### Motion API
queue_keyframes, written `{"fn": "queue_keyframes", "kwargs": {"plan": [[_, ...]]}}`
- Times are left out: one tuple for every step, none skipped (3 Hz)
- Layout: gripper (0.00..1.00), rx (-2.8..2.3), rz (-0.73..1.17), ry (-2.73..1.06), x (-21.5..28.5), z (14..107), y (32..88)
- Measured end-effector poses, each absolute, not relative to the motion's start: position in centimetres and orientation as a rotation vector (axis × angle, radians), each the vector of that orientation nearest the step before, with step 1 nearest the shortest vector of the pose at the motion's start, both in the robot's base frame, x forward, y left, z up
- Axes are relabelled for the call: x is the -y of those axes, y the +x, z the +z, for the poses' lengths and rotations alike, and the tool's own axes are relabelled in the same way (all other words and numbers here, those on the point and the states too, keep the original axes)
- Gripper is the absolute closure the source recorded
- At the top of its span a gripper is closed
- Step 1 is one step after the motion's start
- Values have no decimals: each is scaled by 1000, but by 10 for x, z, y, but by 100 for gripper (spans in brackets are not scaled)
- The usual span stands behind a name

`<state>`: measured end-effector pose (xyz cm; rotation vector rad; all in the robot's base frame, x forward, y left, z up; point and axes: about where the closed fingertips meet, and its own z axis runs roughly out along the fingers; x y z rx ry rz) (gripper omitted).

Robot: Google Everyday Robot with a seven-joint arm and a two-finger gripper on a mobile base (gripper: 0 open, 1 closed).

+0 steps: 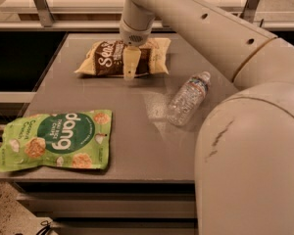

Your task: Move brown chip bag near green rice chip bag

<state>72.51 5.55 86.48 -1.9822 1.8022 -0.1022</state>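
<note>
Three loose things lie on the tabletop (137, 131): two snack bags and one bottle. The brown chip bag (104, 58) lies flat near the far edge, its dark middle panel and white lettering facing up, with pale ends on either side. The green rice chip bag (59, 140) lies flat at the near left corner, well apart from the brown one, its left end reaching just past the tabletop's edge. The single clear water bottle (187, 98) lies on its side to the right, cap pointing away, between the two bags in depth but touching neither.

There is one arm (210, 28), cream-coloured and bulky (it fills most of the right side), reaching in from the near right. Its hand (130, 71) points down onto the middle of the brown bag; it has not closed on the bag yet.

The tabletop is a plain matte grey slab with a faint sheen near the bottle. Behind it run a pale counter and slanted metal struts; speckled floor shows at the lower left.
</note>
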Motion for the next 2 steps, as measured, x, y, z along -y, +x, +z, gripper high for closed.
{"fn": "queue_keyframes", "kwargs": {"plan": [[16, -1811, -95, -1984, -55, 859, 726], [40, -1811, -95, -1992, -54, 862, 728]]}}
